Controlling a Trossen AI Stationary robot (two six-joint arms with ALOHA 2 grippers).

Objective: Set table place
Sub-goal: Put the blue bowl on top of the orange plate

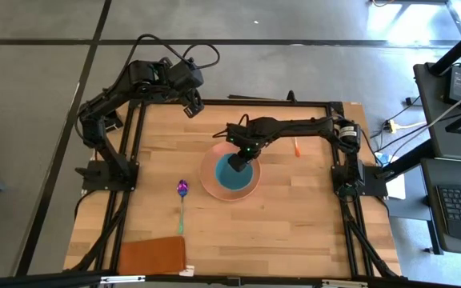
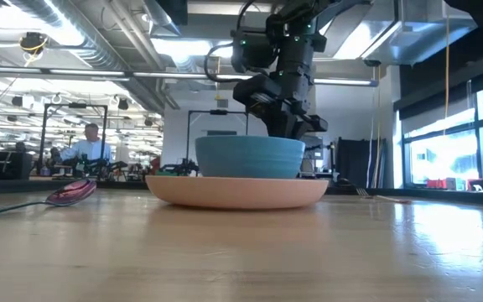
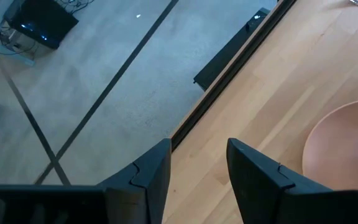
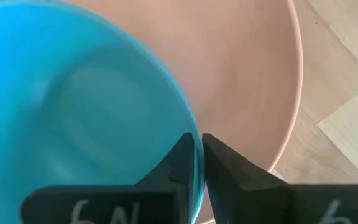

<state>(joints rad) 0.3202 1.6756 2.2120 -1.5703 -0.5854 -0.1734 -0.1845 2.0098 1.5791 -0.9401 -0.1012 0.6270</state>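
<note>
A salmon-orange plate (image 1: 214,186) lies mid-table, and a teal bowl (image 1: 232,171) stands in it on its base; both also show in the low view, the bowl (image 2: 250,157) on the plate (image 2: 237,191). My right gripper (image 1: 245,158) is shut on the bowl's far rim. A purple-headed, teal-handled spoon (image 1: 182,204) lies flat to the plate's left. An orange-handled fork (image 1: 296,147) lies flat to the plate's far right. My left gripper (image 1: 192,104) hangs open and empty over the table's far-left edge. My right gripper holds the bowl's rim (image 4: 188,124) on its far side, pinched with one finger (image 4: 176,165) inside the bowl and one (image 4: 229,165) outside. The fingers come from above, pointing down. The bowl stands upright in the plate.
A brown rectangular mat (image 1: 152,256) lies at the near-left corner. The black rail frame (image 1: 238,101) edges the table. Bare wood (image 1: 310,216) lies to the plate's near right. A person sits far off in the room (image 2: 90,143).
</note>
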